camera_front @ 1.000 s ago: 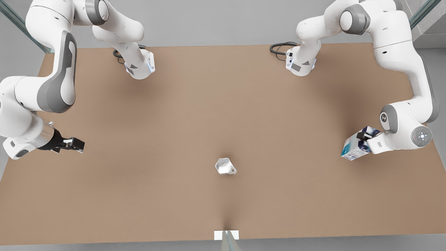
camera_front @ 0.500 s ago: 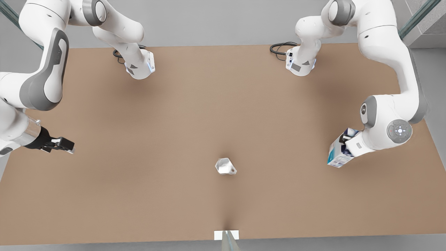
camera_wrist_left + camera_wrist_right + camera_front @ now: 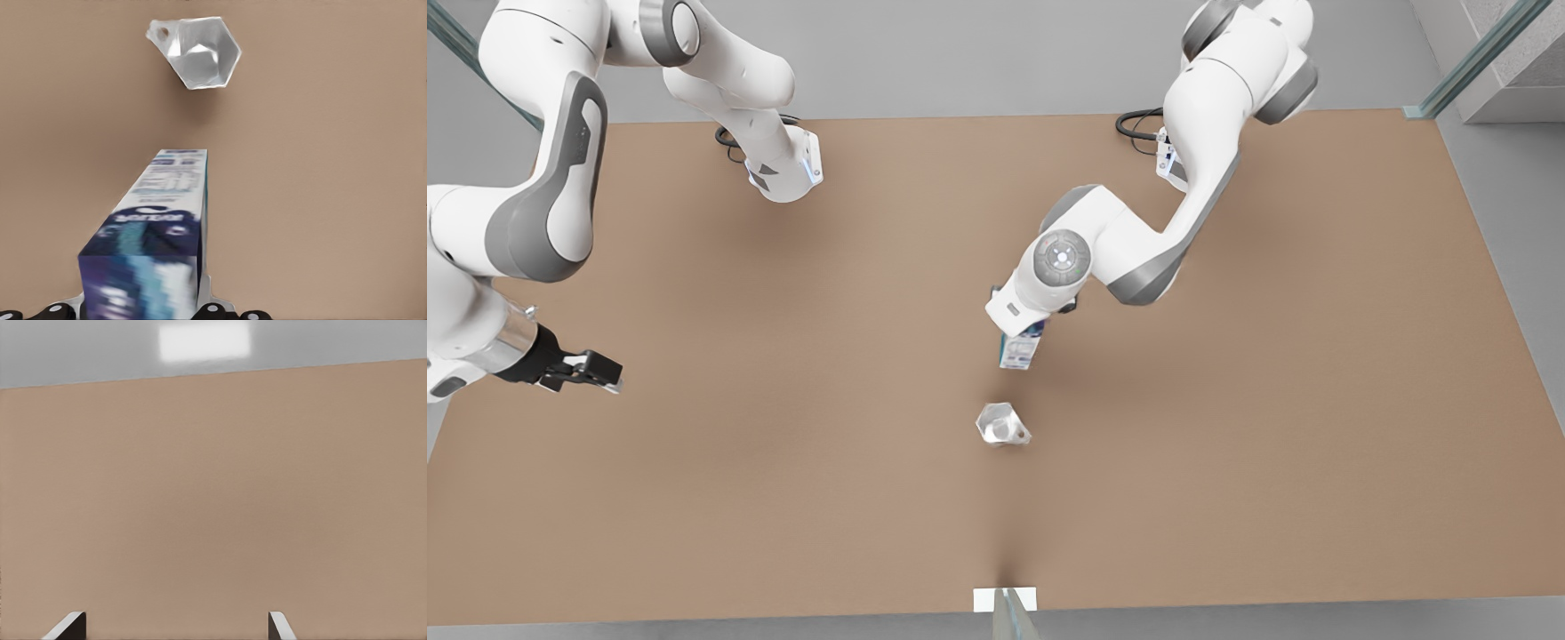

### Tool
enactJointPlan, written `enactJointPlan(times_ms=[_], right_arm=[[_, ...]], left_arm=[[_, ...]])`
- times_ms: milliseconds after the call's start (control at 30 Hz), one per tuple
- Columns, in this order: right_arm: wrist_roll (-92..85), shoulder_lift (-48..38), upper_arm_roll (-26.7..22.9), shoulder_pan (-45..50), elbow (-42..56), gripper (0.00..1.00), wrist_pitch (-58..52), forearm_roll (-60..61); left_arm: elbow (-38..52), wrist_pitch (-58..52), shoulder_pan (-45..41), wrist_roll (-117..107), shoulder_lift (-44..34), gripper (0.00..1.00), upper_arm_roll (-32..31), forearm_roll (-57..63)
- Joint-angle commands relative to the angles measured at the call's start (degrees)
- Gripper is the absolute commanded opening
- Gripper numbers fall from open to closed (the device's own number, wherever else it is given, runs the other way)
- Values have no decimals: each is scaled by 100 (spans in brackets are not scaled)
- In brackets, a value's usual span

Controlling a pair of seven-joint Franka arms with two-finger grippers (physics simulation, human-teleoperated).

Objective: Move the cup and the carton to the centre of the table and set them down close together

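- The left gripper (image 3: 1024,331) holds the white rectangular carton with teal and dark blue print (image 3: 1020,349) above the light-brown table (image 3: 1227,427), near the silvery-grey faceted cup (image 3: 1000,424).
- The right gripper (image 3: 596,371) waits with fingers wide apart over the table edge at the front view's left, well apart from both.

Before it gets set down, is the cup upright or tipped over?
Upright: the cup stands alone on the table, its open mouth facing up, seen from the front view.
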Motion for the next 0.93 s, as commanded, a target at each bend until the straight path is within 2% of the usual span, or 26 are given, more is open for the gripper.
enactJointPlan(times_ms=[0, 100, 133, 433, 500, 533, 567, 633, 700, 733, 900], right_arm=[[0, 0, 1, -4, 0, 100, 0, -6], [0, 8, 1, 5, 0, 100, 9, 21], [9, 8, 10, 14, 0, 100, 9, 12], [-26, -158, 89, 172, -140, 100, -131, 3], [-53, -369, -112, 478, -263, 100, -132, -41], [-53, -387, -342, 743, -281, 100, -141, -41], [-53, -343, -333, 682, -255, 100, -141, -32], [-53, -317, -307, 603, -237, 100, -149, 3], [-44, -264, -271, 603, -237, 100, -158, 21], [9, -220, -236, 629, -237, 100, -141, 30], [-44, -211, -175, 682, -237, 100, -158, 109]], left_arm=[[0, 99, -46, -69, 39, 72, -1, -36], [9, 460, -99, -193, 206, 72, 8, -28], [0, 460, -108, -193, 233, 100, -1, -19], [17, 372, -82, -149, 128, 100, 87, 8], [430, -278, 59, 789, -31, 100, 1016, -10], [457, -506, 322, 2336, -189, 100, 2002, -54], [448, -612, 867, 3419, -374, 100, 2302, -28], [343, -647, 1052, 3622, -848, 100, 2856, 52], [-641, -630, 1773, 3657, -1709, 100, 2214, 280], [-844, -630, 1887, 3666, -2008, 100, 2135, 298], [-1354, -357, 2019, 3719, -2492, 100, 1994, 298]])
